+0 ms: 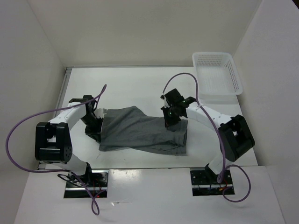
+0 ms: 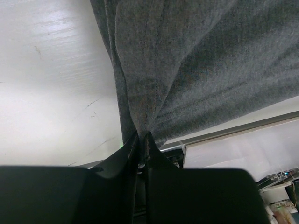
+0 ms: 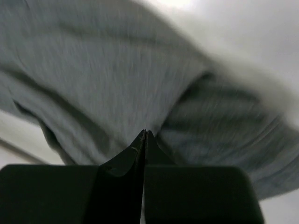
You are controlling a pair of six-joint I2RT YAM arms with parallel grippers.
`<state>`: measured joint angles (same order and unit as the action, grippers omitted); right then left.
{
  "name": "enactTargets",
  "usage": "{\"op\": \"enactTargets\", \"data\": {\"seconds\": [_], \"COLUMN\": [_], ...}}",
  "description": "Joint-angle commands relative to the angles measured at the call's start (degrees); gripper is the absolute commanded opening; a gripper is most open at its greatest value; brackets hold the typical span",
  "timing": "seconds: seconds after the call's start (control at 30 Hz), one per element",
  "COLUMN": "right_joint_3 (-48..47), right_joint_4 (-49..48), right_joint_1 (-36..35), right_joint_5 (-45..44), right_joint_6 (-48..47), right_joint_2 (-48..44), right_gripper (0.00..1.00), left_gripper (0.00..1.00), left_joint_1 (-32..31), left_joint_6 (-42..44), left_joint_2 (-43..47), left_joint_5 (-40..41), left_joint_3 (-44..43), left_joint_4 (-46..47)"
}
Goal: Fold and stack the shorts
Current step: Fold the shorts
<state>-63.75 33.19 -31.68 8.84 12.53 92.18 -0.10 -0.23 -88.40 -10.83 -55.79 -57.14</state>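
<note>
Grey shorts [image 1: 140, 133] lie stretched left to right across the table [image 1: 131, 88], the left gripper [image 2: 142, 139] pinching their left edge and the right gripper [image 3: 145, 134] fully closed at their right end, hold unclear.

Shorts: the soft fabric shorts [image 1: 140, 133] are plain mid-grey, darker grey along the creases.
Table: the flat table top [image 2: 56, 84] is plain white, with faint grey scratches.
Basket: the rectangular plastic basket [image 1: 235, 77] is white, its walls patterned with small holes.
Arms: the robot arms [image 1: 70, 114] are white with black joints.
Grippers: the left gripper [image 2: 141, 140] and the right gripper [image 3: 145, 135] have black fingers.
Cables: the thin cables [image 1: 6, 143] are purple.
</note>
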Motion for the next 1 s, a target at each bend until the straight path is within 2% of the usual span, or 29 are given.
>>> {"op": "enactTargets", "data": {"seconds": [0.0, 0.1, 0.2, 0.23, 0.33, 0.4, 0.47, 0.57, 0.63, 0.77, 0.87, 0.97], "right_joint_3": [2.0, 0.4, -4.0, -5.0, -4.9, -4.0, -5.3, -6.6, -8.1, -11.3, -12.5, -6.2], "right_joint_4": [8.3, 10.0, 16.4, 21.4, 29.4, 28.3, 29.7, 31.2, 32.2, 30.7, 28.3, 23.3], "right_joint_1": [-1.9, -9.4, -10.6, -11.2, -13.5, -14.9, -16.0, -16.0, -16.0, -16.0, -15.5, -13.2], "right_joint_5": [1.2, -3.3, -2.8, -2.3, -3.0, -3.0, -7.7, -12.6, -13.7, -21.2, -25.4, -22.6], "right_joint_6": [3.1, 4.5, 6.1, 5.0, 3.3, 4.5, 5.1, 6.9, 8.5, 11.3, 15.6, 17.8], "right_joint_2": [-5.7, -6.8, 1.6, 7.1, 12.4, 10.4, 9.6, 12.0, 14.9, 10.8, 4.5, 1.7], "right_gripper": [0.0, 0.0, 0.0, 0.0, 0.0, 0.0, 0.0, 0.0, 0.0, 0.0, 0.02, 0.02], "left_gripper": [0.12, 0.13, 0.14, 0.14, 0.19, 0.26, 0.32, 0.43, 0.46, 0.47, 0.47, 0.47], "left_joint_1": [0.0, 0.0, 0.0, 0.0, 0.0, 0.0, 0.0, 0.0, 0.0, -1.8, -6.9, -10.1], "left_joint_6": [0.2, 0.2, 0.2, 0.2, 0.2, 0.2, 0.2, 0.2, 0.2, 0.2, 0.2, 0.2], "left_joint_2": [-0.1, -0.1, -0.6, -0.6, -0.6, -0.6, -0.6, -1.2, -1.7, -5.2, -8.0, -10.3], "left_joint_5": [-1.2, -1.2, -1.2, -1.2, -0.7, -0.7, -1.4, -4.0, -4.0, -5.3, -3.9, -3.9], "left_joint_3": [-0.2, -0.7, -0.7, -1.4, -2.0, -2.0, -2.6, -7.8, -13.8, -21.3, -21.3, -18.0], "left_joint_4": [-1.3, -1.3, -1.8, -1.8, -3.1, -3.6, -4.1, -5.3, -4.7, -2.1, 1.3, 6.2]}}
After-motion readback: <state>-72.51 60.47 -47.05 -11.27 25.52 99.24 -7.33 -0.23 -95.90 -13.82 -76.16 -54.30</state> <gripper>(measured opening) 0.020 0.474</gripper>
